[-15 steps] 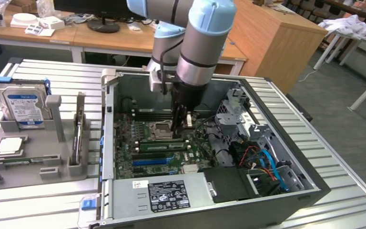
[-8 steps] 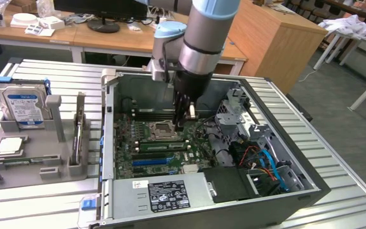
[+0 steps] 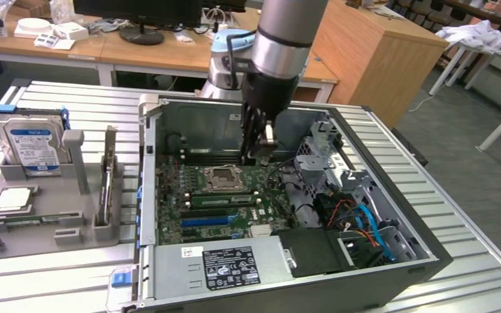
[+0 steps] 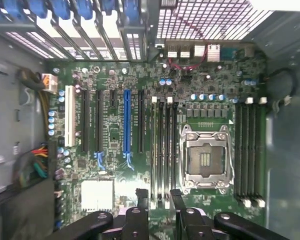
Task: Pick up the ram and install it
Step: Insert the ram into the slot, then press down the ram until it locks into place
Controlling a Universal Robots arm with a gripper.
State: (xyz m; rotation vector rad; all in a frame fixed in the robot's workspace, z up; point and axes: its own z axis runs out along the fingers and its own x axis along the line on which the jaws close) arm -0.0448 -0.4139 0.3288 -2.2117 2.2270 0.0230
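Sees tool [image 4: 159, 194] partly open, pinching nothing, low inside case [image 3: 149, 195] over board [image 3: 170, 189], by memory slots [image 4: 165, 150]. Puts ram [image 3: 109, 176], apparently on edge, in gray holder [image 3: 33, 235] toward desk [image 3: 50, 274] edge at the exterior view's left, well apart from tool. Flags risks: snagging cables [image 3: 364, 218] or case wall in tight space; tilting thin ram with off-centre pinch; jamming a skewed stick in narrow slot. Notes ribbed metal desk, office room, wooden cabinet [image 3: 372, 52] behind.
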